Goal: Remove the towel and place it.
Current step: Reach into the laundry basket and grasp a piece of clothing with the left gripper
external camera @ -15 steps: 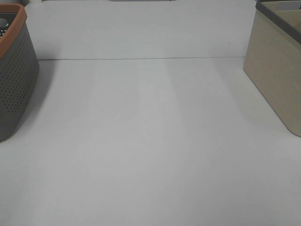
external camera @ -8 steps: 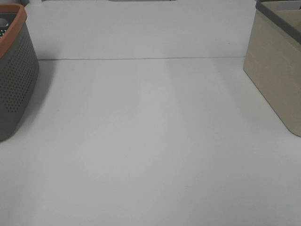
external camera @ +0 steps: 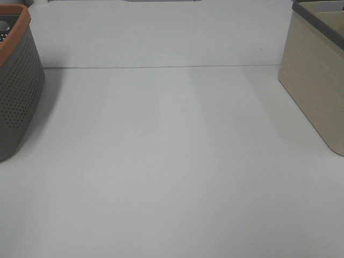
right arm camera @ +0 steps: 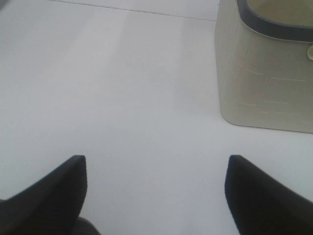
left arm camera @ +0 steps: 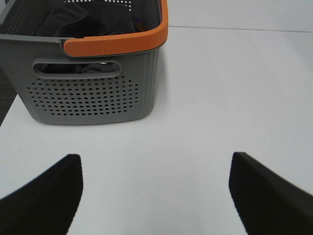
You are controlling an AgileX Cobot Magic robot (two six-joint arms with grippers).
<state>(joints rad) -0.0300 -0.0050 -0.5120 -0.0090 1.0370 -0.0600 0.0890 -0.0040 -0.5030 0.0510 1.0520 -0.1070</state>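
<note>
A dark towel [left arm camera: 85, 22] lies bunched inside a grey perforated basket [left arm camera: 93, 95] with an orange rim; the basket also stands at the left edge of the exterior high view [external camera: 19, 91]. My left gripper [left arm camera: 155, 164] is open and empty, over the white table a short way in front of the basket. My right gripper [right arm camera: 155, 164] is open and empty, over the table near a beige bin [right arm camera: 266, 73]. Neither gripper shows in the exterior high view.
The beige bin with a dark rim stands at the right edge of the exterior high view [external camera: 317, 80]. A thin seam [external camera: 161, 67] runs across the white table [external camera: 172, 161] toward the back.
</note>
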